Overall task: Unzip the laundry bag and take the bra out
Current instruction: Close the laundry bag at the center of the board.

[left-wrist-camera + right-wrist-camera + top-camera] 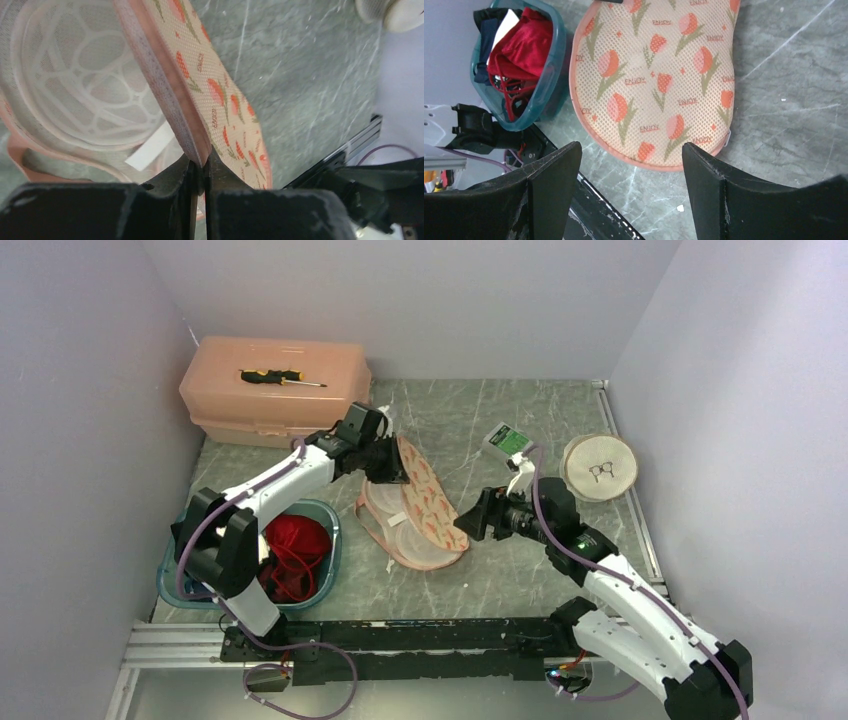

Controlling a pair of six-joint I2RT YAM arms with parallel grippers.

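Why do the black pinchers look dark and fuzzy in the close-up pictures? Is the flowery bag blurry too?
Left wrist view: the left gripper sits right by the lens, so it looks dark and soft, while the print on the laundry bag is sharper. Right wrist view: the right gripper is dark too, but the bag's tulips and letters read clearly. Top view: even light, soft shadows.

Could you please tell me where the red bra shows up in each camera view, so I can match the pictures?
Top external: the bra lies in the teal bin, at lower left.
Left wrist: not in view.
Right wrist: the bra is at upper left, in the same teal bin.
Shared landmark: the tulip-print laundry bag shows in all three views.
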